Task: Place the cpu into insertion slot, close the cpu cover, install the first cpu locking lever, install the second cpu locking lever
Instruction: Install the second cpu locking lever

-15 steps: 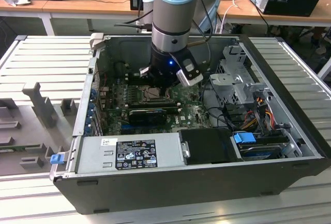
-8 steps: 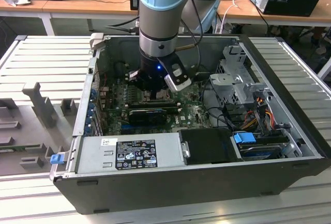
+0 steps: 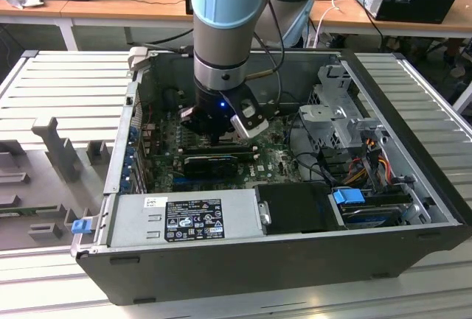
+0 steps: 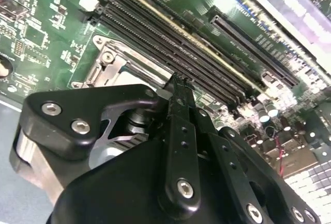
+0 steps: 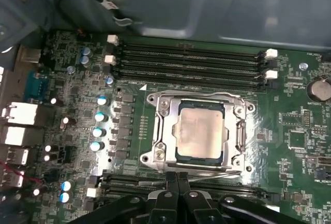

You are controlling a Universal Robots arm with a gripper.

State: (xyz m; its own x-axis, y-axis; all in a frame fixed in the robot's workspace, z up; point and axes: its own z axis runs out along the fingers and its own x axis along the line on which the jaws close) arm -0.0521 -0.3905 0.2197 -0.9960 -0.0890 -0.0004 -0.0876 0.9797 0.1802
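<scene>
Exterior view, its left to its right: grey moulded fixture tray (image 3: 44, 164) on the ribbed counter (image 3: 66, 76), then the open computer case (image 3: 280, 260) lying on its side, power supply (image 3: 184, 219) along the near edge, drive cage (image 3: 339, 116) toward the exterior view's right. Arm (image 3: 225, 24) comes down near-vertical into the case, wrist pointing straight down over the green motherboard (image 3: 166, 153). Hand (image 3: 221, 136) sits low, just above the board, beside a memory module standing in its slot.

First wrist view: row of blue-topped capacitors (image 5: 99, 131) at one side of the socket; memory slots (image 5: 189, 61) run along the far side. The cpu (image 5: 200, 131) lies flat in the insertion slot (image 5: 181, 153), pale metal top showing through the window of the cpu cover (image 5: 164, 125), which lies down over it. A thin locking lever (image 5: 217, 175) runs along the socket edge nearest the hand. Hand's fingertips (image 5: 177, 176) pressed together, closed, tips right at that lever; cannot tell whether they touch it. Nothing seen gripped between them.

Second wrist view: black finger linkage fills the near part, fingers (image 4: 180, 100) shut together and pointing at the socket frame's edge beside the memory slots
</scene>
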